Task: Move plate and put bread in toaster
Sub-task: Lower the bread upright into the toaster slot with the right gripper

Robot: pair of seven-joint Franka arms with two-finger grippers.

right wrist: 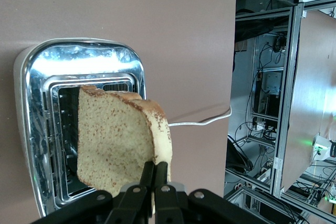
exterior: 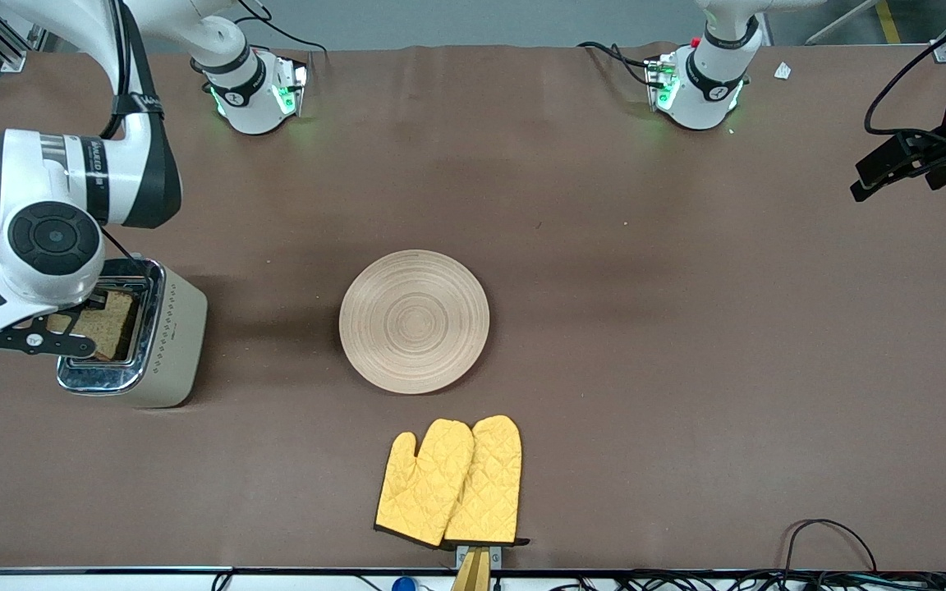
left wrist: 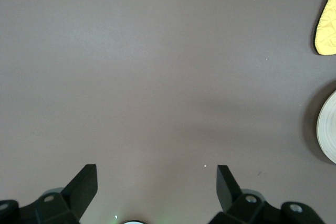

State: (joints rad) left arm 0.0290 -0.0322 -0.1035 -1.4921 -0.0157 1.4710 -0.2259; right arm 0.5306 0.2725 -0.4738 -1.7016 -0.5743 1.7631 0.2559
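The cream toaster (exterior: 173,332) with a chrome top stands at the right arm's end of the table. My right gripper (right wrist: 156,174) is shut on the bread (right wrist: 113,145), pinching its crust edge. It holds the slice tilted just above the toaster's slots (right wrist: 63,129). The slice also shows in the front view (exterior: 114,322), under the right arm's hand. The round wooden plate (exterior: 414,320) lies bare mid-table, and its rim shows in the left wrist view (left wrist: 329,129). My left gripper (left wrist: 157,174) is open and empty, held high over the left arm's end of the table (exterior: 892,168).
A pair of yellow oven mitts (exterior: 452,480) lies nearer the front camera than the plate; a mitt tip shows in the left wrist view (left wrist: 328,22). The toaster's white cord (right wrist: 199,121) runs off the table edge.
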